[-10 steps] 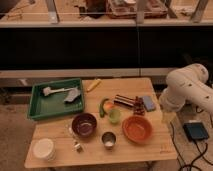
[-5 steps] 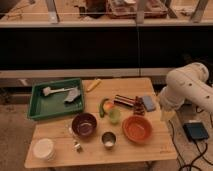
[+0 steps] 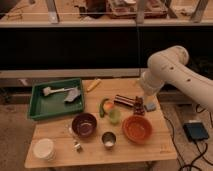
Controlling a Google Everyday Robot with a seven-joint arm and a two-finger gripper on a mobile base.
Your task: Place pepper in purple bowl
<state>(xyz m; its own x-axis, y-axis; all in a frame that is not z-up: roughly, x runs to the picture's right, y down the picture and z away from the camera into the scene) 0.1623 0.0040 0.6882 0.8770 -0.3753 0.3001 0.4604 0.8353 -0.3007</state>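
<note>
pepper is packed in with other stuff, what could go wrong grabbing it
1. The pepper lies tight against the pale green cup and a small orange item. The pincer, over the table's right side by the dark packet, may knock or grab those instead.
2. The orange bowl sits nearer the arm than the purple bowl, so a wrong-bowl drop seems possible.
</note>
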